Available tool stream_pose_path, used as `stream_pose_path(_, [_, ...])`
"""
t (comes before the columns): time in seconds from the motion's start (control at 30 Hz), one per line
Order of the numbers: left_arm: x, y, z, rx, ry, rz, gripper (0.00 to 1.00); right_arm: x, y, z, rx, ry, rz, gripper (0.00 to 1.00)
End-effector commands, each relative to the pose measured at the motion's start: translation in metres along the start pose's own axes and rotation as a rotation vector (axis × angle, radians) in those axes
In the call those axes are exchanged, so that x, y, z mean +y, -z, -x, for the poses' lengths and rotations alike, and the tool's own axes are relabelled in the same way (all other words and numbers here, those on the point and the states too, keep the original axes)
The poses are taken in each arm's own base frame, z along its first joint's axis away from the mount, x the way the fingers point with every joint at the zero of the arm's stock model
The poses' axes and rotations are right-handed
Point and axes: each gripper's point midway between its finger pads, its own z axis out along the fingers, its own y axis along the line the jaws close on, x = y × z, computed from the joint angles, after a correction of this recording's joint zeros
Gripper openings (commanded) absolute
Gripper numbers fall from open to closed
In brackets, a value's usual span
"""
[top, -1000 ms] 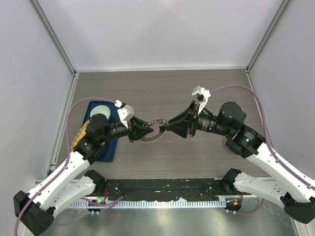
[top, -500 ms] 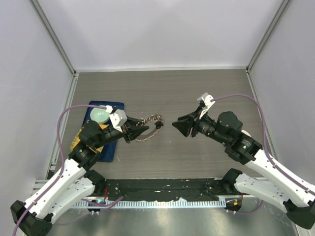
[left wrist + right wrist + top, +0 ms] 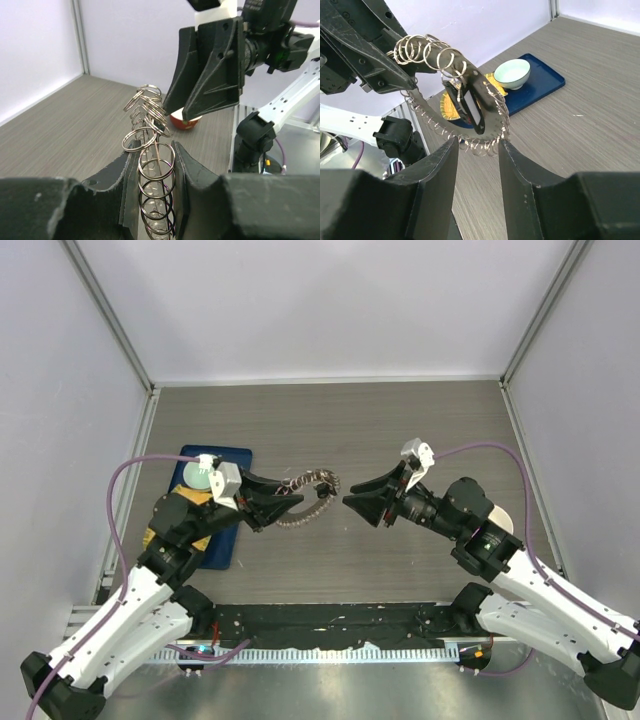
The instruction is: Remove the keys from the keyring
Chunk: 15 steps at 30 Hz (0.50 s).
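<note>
The keyring (image 3: 308, 498), a grey-brown circle fringed with small wire loops, hangs above the table in my left gripper (image 3: 272, 506), which is shut on its left side. In the left wrist view the loops (image 3: 156, 172) are clamped between the gripper's (image 3: 152, 150) two jaws. A black key with a pale face (image 3: 470, 107) hangs inside the keyring (image 3: 427, 50) in the right wrist view. My right gripper (image 3: 350, 502) is open just right of the ring, not touching it. The ring's lower fringe lies just beyond that gripper's (image 3: 476, 150) tips.
A blue tray (image 3: 228, 456) at the left holds a pale bowl (image 3: 201, 473), with a yellow thing (image 3: 158, 526) beside it under the left arm. The left wrist view shows a small red and pale round thing (image 3: 185, 121) on the table behind the right gripper. Walls enclose the table.
A second ago both grippers met at the keyring. The right gripper has since backed off to the right, and the left gripper has shifted left with the ring, which has tilted upward.
</note>
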Motion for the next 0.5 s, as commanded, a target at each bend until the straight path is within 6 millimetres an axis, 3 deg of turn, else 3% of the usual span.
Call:
stream_pose_path(0.0, [-0.018, 0.002, 0.044, -0.153, -0.030, -0.067, 0.00, 0.020, -0.001, 0.033, -0.106, 0.070, 0.087, 0.43])
stream_pose_path(0.1, [-0.019, 0.003, 0.046, -0.158, -0.027, -0.062, 0.00, 0.033, 0.002, 0.039, -0.129, 0.079, 0.155, 0.43])
stream_pose_path(0.47, [-0.015, 0.005, 0.047, -0.176, -0.001, -0.031, 0.00, 0.027, -0.014, 0.046, -0.131, 0.097, 0.095, 0.36])
